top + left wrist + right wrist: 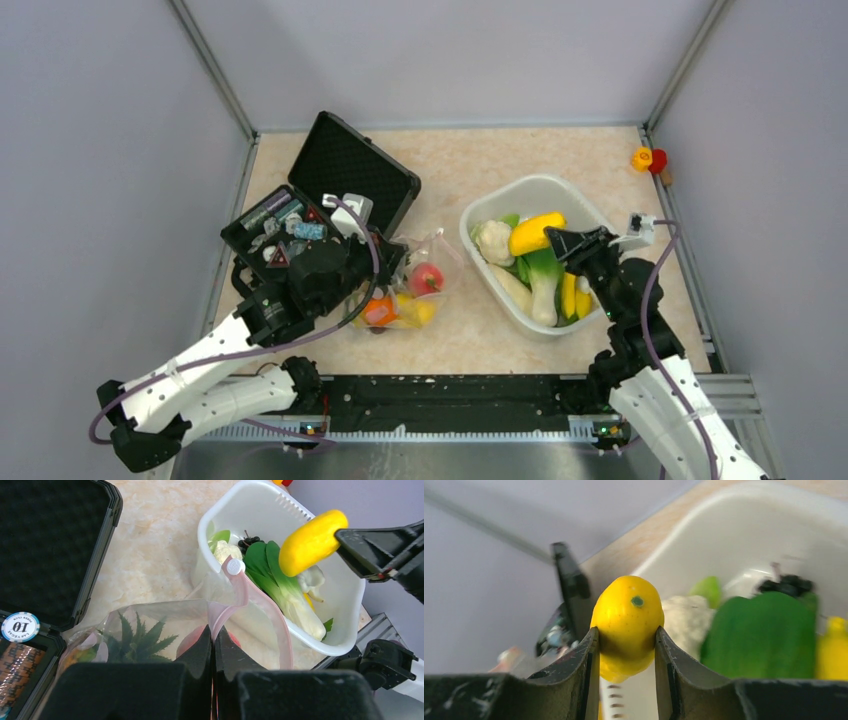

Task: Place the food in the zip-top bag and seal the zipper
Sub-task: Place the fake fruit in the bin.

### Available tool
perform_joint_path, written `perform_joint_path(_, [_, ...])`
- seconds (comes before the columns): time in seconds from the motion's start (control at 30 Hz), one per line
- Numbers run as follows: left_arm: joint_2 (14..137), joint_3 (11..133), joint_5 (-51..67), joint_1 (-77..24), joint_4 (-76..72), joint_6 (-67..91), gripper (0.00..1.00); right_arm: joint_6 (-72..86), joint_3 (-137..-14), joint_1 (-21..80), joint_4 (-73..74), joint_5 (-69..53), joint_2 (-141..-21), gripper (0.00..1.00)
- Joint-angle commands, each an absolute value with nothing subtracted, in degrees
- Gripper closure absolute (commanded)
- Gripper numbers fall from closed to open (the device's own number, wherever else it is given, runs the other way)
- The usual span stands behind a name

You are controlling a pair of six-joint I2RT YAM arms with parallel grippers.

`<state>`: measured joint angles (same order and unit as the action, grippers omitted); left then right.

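Left pincer is pressed together on the pink zipper — the strip stands up from the mouth of the zip-top bag. The bag lies mid-bench toward the near edge, between the black case and the white tub. A pineapple and a peach are inside it. Right pincer pinches the yellow mango over the tub — a cauliflower and a leafy stalk lie in it.

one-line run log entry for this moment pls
left jaws: shut on zipper | right jaws: shut on yellow mango, over tub | bag: mouth open, pineapple inside
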<state>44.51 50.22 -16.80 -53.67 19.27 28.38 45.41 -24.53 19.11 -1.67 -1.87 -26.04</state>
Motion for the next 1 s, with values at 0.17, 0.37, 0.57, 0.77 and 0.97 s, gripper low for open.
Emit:
perform_joint_path(0.17, [42.3, 50.4, -18.8, -53.5, 17.1, 27.4, 0.99, 49.2, -21.6, 19.4, 8.3, 22.5, -22.3, 0.97])
perform_joint_path(0.37, [42.4, 50.5, -18.7, -53.5, 17.1, 27.1, 0.99, 48.7, -22.0, 19.5, 11.7, 26.1, -23.0, 0.92])
perform_joint_path(0.57, [41.1, 50.8, -19.0, -53.5, 17.4, 27.1, 1.0, 46.6, -22.4, 19.4, 13.3, 29.3, -21.2, 0.61])
perform_joint_path(0.77, [45.9, 65.3, -21.1, -53.5, 33.7, 24.8, 1.0, 40.3, -27.7, 19.5, 11.8, 20.6, -22.9, 0.36])
perform_joint_path(0.97, [52.2, 74.1, -31.4, -53.5, 50.2, 27.3, 1.0, 38.3, -28.7, 19.4, -0.9, -6.6, -28.1, 0.31])
